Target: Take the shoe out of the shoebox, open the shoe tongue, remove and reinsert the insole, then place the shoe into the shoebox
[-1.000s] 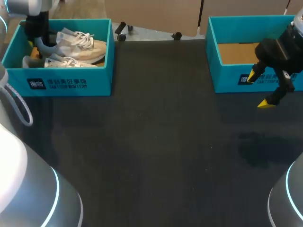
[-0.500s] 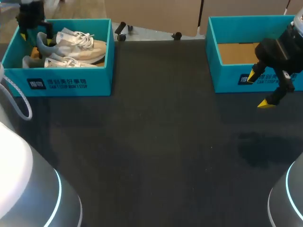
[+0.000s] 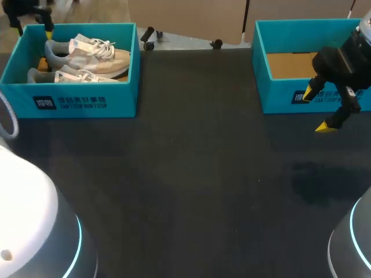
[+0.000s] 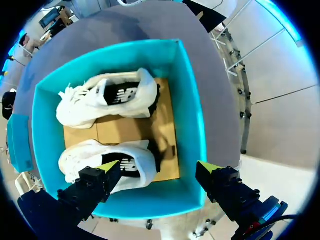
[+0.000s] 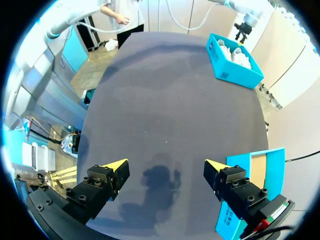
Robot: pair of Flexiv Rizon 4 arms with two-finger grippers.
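The black table [image 3: 191, 174] carries two teal boxes. The shoebox [image 3: 69, 101] sits at about ten o'clock, and a second box [image 3: 278, 95], showing only its cardboard floor, sits at about two o'clock.

Both pale shoes are inside the shoebox, side by side with heels toward its nine o'clock wall. One is the far shoe [image 3: 95, 55] and the other the near shoe [image 3: 75, 75]. Neither is lifted, so the work looks to be at its last step, placing the shoe into the shoebox, with the left gripper just risen clear after letting go.

The left gripper [image 4: 157, 166] hangs above the shoebox's eleven o'clock corner, fingers spread wide and holding nothing. In the left wrist view one yellow tip is over the heel of the shoe nearest it, probably the far shoe. The other tip lies outside the box wall.

The right gripper [image 3: 317, 110] is also wide apart and empty. It hangs at about three o'clock, just in front of the second box's near wall and well apart from the shoes.

As I judge it, the next move is for the left gripper to go on withdrawing outward, away from the box. It can stay open and leave the shoes where they lie. Going down as it stands could put a finger onto the rim.
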